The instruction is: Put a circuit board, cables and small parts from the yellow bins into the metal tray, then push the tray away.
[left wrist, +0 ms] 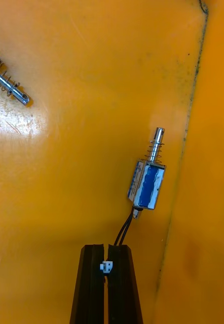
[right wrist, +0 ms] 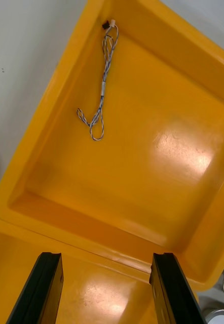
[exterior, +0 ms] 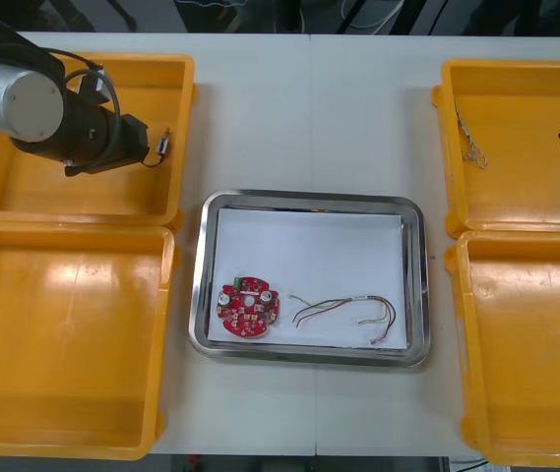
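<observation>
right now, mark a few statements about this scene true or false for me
1. The circuit board lies in the metal tray. True.
2. The left claw is open. False: it is shut on the white plug of a small metal part.
3. The right claw is open. True.
4. The twisted blue and white cable is in the tray. False: it lies in a yellow bin.
5. A red and yellow cable lies beside the board. True.
</observation>
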Controlling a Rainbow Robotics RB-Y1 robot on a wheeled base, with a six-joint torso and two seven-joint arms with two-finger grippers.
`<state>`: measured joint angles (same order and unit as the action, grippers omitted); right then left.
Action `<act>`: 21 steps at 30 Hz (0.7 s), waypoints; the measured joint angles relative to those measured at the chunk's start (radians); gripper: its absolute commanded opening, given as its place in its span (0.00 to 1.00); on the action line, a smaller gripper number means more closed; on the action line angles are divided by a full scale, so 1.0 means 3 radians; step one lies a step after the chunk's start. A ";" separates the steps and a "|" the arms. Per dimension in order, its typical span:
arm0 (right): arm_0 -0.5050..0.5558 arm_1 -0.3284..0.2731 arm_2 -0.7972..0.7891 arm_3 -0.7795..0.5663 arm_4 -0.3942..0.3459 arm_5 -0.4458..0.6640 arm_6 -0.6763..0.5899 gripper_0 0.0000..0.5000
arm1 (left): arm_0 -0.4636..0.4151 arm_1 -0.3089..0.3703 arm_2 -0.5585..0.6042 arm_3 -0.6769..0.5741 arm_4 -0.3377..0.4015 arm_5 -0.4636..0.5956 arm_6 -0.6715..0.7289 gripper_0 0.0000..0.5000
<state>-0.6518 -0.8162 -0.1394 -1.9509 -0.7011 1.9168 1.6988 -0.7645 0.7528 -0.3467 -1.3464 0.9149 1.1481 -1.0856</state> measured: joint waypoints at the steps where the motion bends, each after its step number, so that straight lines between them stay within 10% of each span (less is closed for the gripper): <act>1: 0.0000 0.0000 0.0000 0.0030 0.0009 0.0000 0.0002 1.00 | 0.0000 0.0000 0.0000 0.0000 0.0000 0.0000 0.0000 0.00; 21: -0.0387 0.0103 0.0002 0.1404 -0.0060 0.0000 0.0219 1.00 | 0.0000 0.0238 -0.0002 -0.0001 0.0169 0.0107 0.0000 0.00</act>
<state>-0.7680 -0.7854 -0.1389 -1.5298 -0.7190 1.9167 1.7644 -0.7645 0.8242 -0.3472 -1.3468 0.9655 1.1802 -1.0856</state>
